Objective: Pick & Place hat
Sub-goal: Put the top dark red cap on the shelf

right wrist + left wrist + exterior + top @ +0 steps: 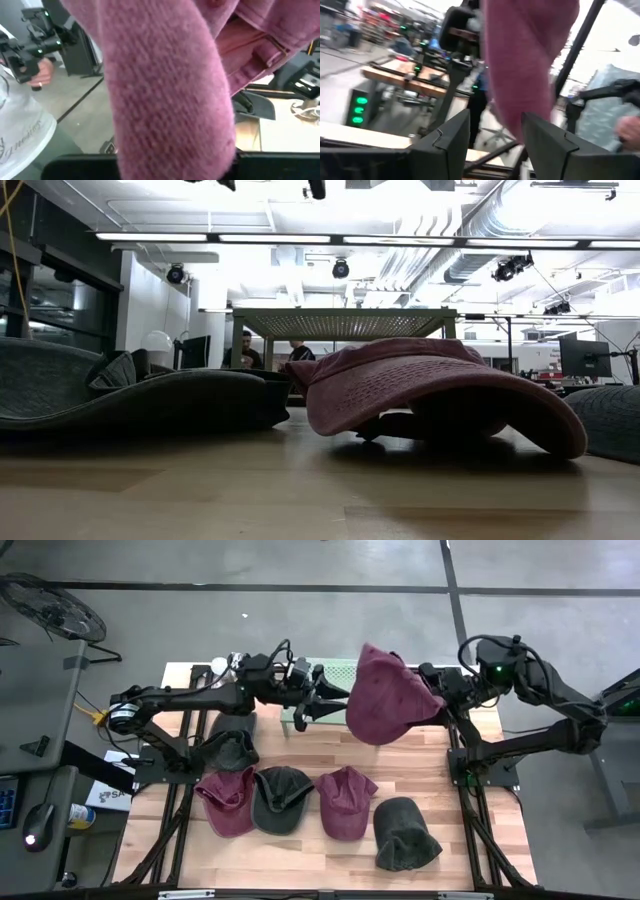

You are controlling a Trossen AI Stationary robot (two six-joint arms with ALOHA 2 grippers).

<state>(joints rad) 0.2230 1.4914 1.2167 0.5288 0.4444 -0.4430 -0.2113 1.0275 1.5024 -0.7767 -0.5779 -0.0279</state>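
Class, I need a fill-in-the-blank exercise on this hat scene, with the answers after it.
1. The maroon cloth cap held in the air is gripped by the ____ hand.
2. The left hand has its fingers ____.
3. On the wooden table lie ____ caps.

Answers: right; open; five

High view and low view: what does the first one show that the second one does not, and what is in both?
Only the high view shows both arms: the right gripper shut on the raised maroon hat, the left gripper open beside that hat, and the whole table.

Only the low view shows the room behind, with people standing far off and ceiling lights.

Both show hats lying on the wood, among them a maroon cap and a dark cap.
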